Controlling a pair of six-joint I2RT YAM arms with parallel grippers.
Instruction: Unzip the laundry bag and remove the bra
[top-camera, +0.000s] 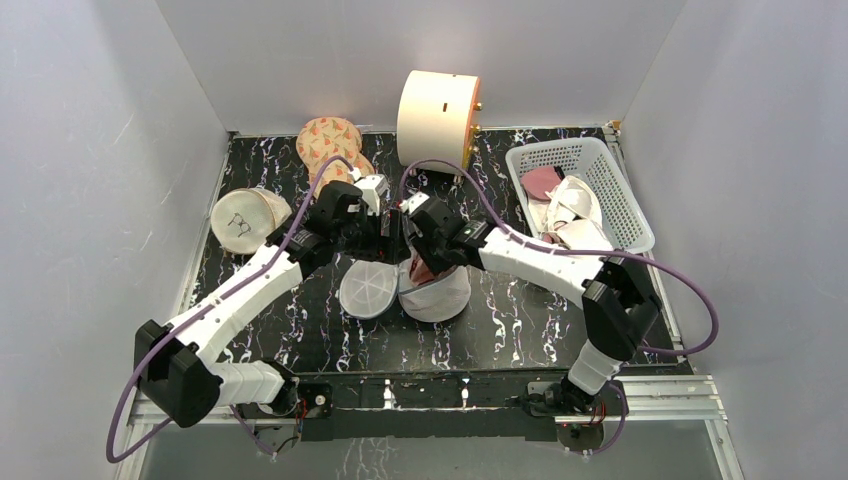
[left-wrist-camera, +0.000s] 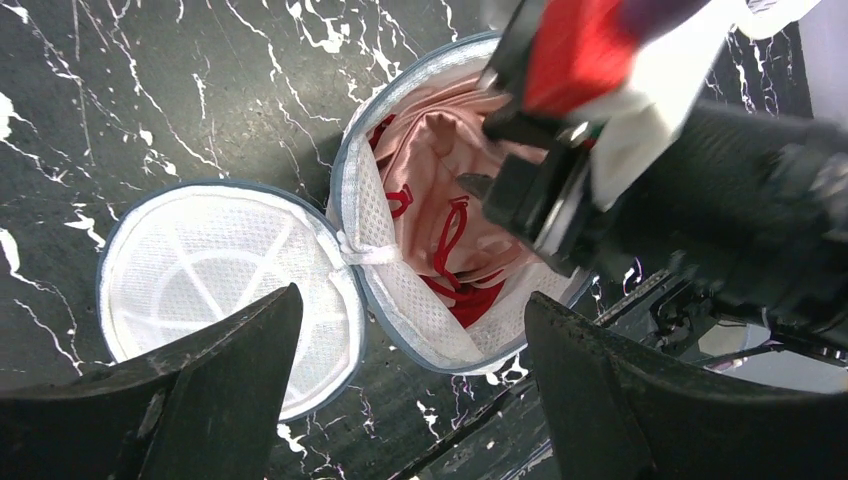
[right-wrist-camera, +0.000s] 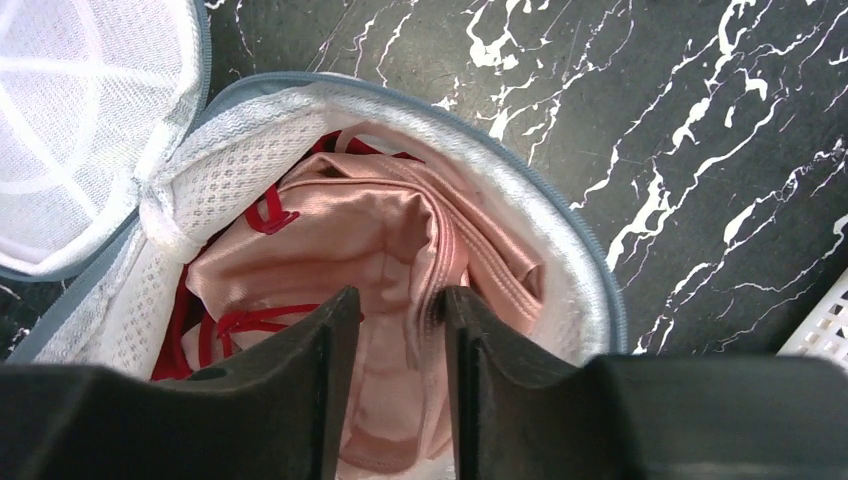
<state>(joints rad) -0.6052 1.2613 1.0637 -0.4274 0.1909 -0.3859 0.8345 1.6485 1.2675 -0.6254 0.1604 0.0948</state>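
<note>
Both right jaws are apparently closing on bra (right-wrist-camera: 385, 225) fabric.

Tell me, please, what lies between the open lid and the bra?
Only the white mesh wall of the laundry bag, tied to the lid, with the bra inside; the left wrist view shows this.

walls (top-camera: 90, 150): plain pale grey panels left, back, right; matte
table (top-camera: 520, 325): black marble-look top, white veins; metal rail (top-camera: 680, 395) along near edge
light: even, soft; faint shadows
</note>
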